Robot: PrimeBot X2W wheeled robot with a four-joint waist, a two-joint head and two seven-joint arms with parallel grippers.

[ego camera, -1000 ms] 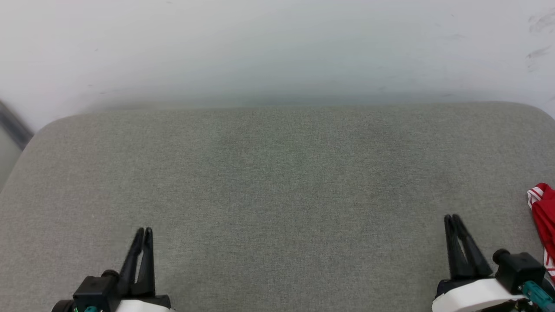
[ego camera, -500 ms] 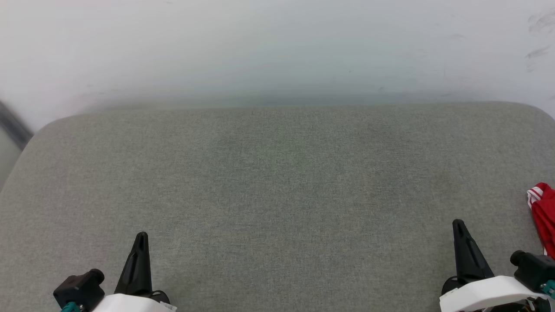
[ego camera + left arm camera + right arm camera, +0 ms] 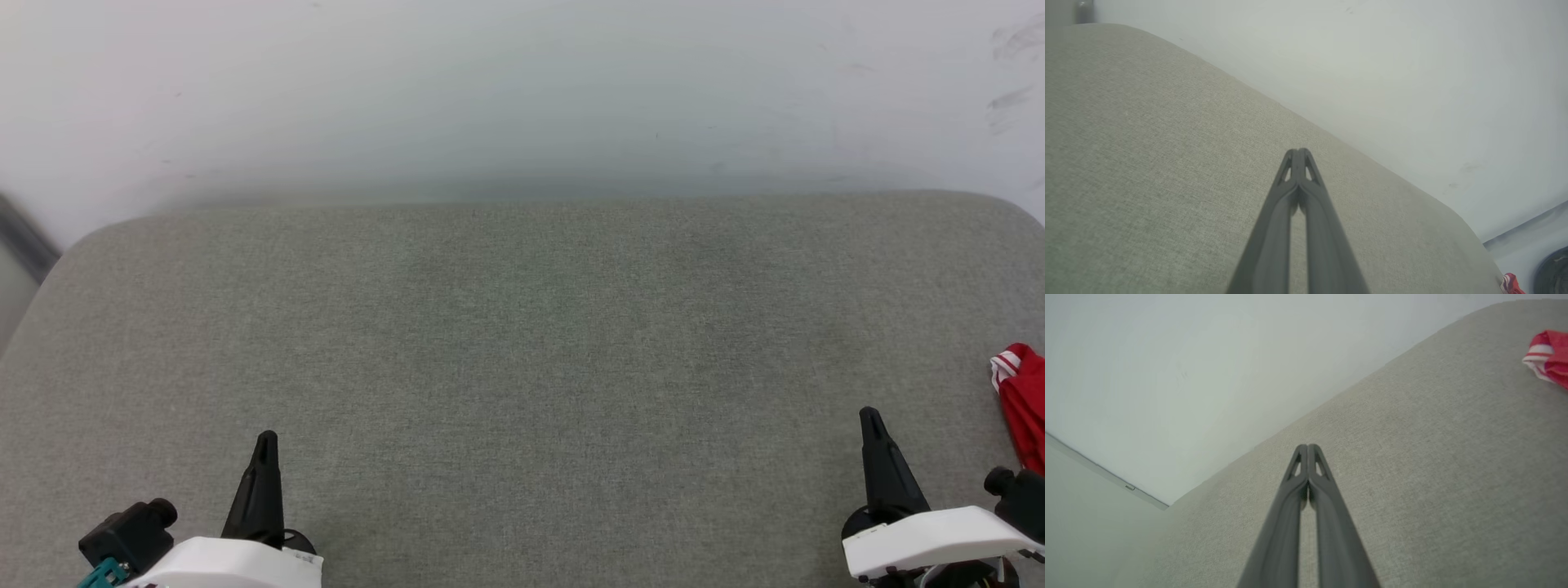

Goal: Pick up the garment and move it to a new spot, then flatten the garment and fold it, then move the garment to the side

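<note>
The garment (image 3: 1024,406) is a red cloth with red-and-white stripe trim lying at the far right edge of the grey cushioned surface (image 3: 522,343); most of it is cut off by the frame. A corner of the garment (image 3: 1547,355) appears at the upper right of the right wrist view and a sliver of the garment (image 3: 1511,284) at the bottom right of the left wrist view. My right gripper (image 3: 872,418) stands shut and empty a little left of it, not touching. My left gripper (image 3: 266,443) is shut and empty at the lower left. In the wrist views, the left gripper (image 3: 1298,152) and the right gripper (image 3: 1307,447) show tips pressed together.
A pale wall (image 3: 522,90) rises right behind the surface's far edge. The surface has rounded corners at the far left and far right. A dark strip (image 3: 24,237) shows past the left corner.
Both grippers have closed from slightly parted to shut. Both arms have turned at the wrist, the left's fingertips staying about as far from the bottom edge, the right shifting slightly right. The garment has not moved.
</note>
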